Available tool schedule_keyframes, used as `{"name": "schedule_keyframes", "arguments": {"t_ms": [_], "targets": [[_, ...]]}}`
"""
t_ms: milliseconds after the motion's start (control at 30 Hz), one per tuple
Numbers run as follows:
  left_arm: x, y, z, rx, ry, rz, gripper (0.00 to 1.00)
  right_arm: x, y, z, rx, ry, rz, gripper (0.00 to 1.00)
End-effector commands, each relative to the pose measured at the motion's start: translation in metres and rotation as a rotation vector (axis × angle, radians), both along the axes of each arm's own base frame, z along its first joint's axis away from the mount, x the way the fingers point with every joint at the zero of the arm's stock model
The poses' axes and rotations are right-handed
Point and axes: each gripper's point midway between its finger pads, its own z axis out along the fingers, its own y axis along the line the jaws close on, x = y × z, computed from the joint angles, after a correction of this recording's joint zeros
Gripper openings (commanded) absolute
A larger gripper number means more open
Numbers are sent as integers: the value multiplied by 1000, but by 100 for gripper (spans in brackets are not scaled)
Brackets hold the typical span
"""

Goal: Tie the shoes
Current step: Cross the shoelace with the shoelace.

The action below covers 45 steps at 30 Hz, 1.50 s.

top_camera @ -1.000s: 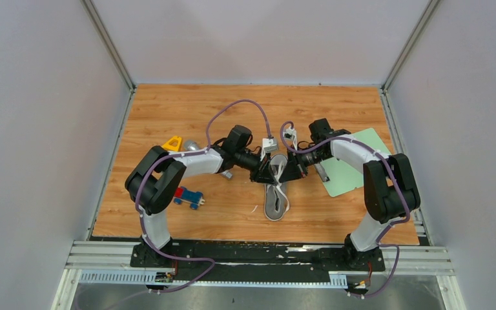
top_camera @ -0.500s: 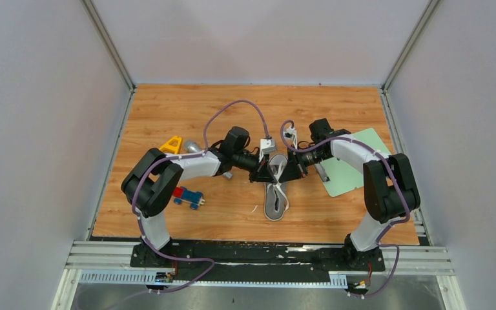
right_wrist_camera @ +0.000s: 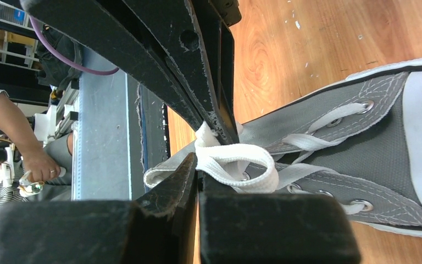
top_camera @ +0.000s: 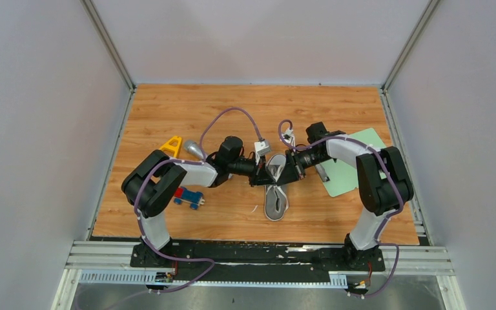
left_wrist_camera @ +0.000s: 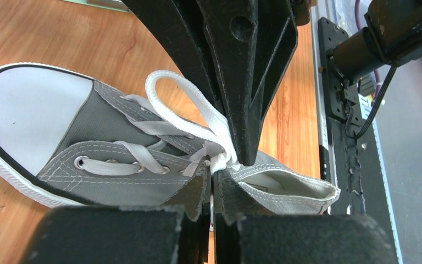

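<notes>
The grey canvas shoe [top_camera: 275, 201] lies near the table's middle with its white toe cap toward the far side. Both grippers meet tip to tip over its top eyelets. In the left wrist view the shoe [left_wrist_camera: 88, 137] fills the frame. My left gripper [left_wrist_camera: 214, 175] is shut, pinching white lace at the knot by the tongue. A white lace loop [left_wrist_camera: 209, 118] curves up beside the right gripper's black fingers [left_wrist_camera: 244, 110]. In the right wrist view my right gripper [right_wrist_camera: 198, 165] is shut on the end of a lace loop [right_wrist_camera: 242, 160] above the shoe [right_wrist_camera: 362, 143].
A green mat [top_camera: 355, 165] lies under the right arm. Left of the shoe are a red and blue toy car [top_camera: 188, 197], a yellow piece [top_camera: 172, 143] and a silver cylinder [top_camera: 194, 149]. A person's forearm [right_wrist_camera: 11, 137] shows beyond the table's near rail.
My left gripper has closed on the lace. Both arms have shifted a little to the left, but the gripper tips have hardly moved.
</notes>
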Motion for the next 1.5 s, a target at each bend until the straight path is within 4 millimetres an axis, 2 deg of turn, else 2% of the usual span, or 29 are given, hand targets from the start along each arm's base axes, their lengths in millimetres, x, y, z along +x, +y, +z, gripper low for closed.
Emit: {"name": "schedule_keyframes", "arguments": {"t_ms": [0,67,167,300,433,533,700,833,900,1067,1333,1467], "targets": [[17,-8,16,-76,-47,78,0,-9,7,11,69,52,13,2],[12,-10,15,-95,-30,51,0,-7,6,10,55,38,9,2],[6,-12,11,-107,4,19,0,2,-3,14,25,-20,-12,10],[4,-11,13,-117,-8,16,0,16,-32,23,-29,-103,-58,18],[4,-10,14,-118,-11,14,0,34,-59,22,-78,-168,-112,19],[3,-10,14,-118,-11,13,0,43,-63,15,-108,-192,-118,19],[3,-9,16,-122,-18,13,0,63,-56,-2,-155,-220,-164,19],[3,-8,17,-117,-22,23,2,67,-41,-5,-154,-241,-140,19],[5,-7,19,-115,-36,31,8,62,-32,-4,-145,-246,-111,19],[7,-5,22,-106,-52,47,12,50,-19,-7,-145,-258,-59,19],[7,-5,23,-104,-57,53,23,37,-15,-3,-126,-273,-25,19],[8,-4,23,-102,-59,59,24,28,-11,1,-94,-268,3,20]]}}
